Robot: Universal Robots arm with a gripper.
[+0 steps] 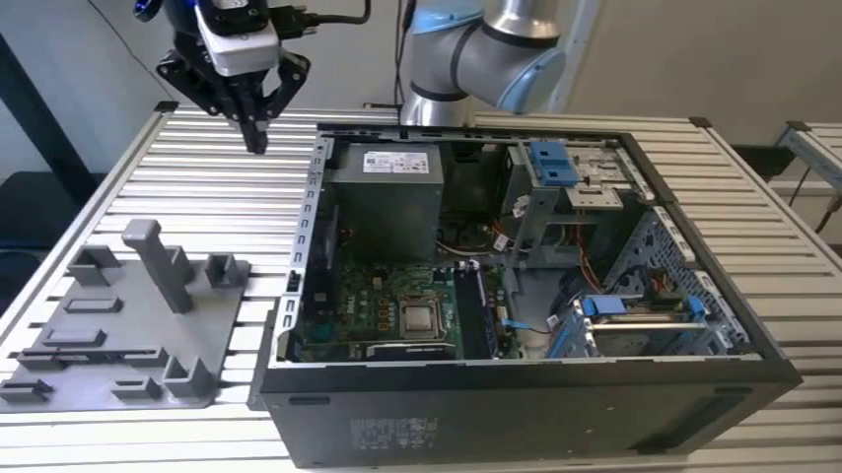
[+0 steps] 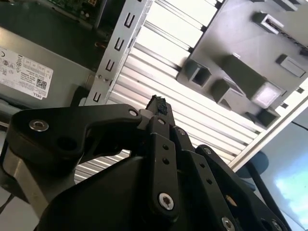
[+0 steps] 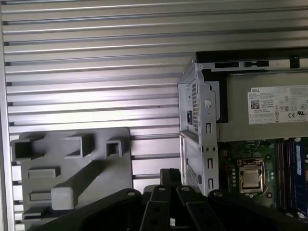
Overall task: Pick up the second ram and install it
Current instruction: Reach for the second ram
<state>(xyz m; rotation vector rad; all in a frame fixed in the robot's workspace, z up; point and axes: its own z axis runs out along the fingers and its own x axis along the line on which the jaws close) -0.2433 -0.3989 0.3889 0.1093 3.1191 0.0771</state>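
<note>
Gripper [image 1: 256, 140] sits upper left, fingers closed together on nothing, well above grey tray [image 1: 145, 340]; second ram seating can't be confirmed.

My fingers [image 1: 255, 133]: black. Below them the table [image 1: 224, 207]: silver, ribbed stripes; the tray [image 1: 132, 347]: grey. Beside them the case [image 1: 526, 414]: black; motherboard [image 1: 375, 296] green; brackets [image 1: 555, 163] blue.

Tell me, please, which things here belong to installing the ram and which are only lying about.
Belonging to the job: the gripper, shut, above the table; the grey tray; the memory slots in the open computer case.
Only lying about: the power supply; the processor socket; the blue drive brackets.
</note>
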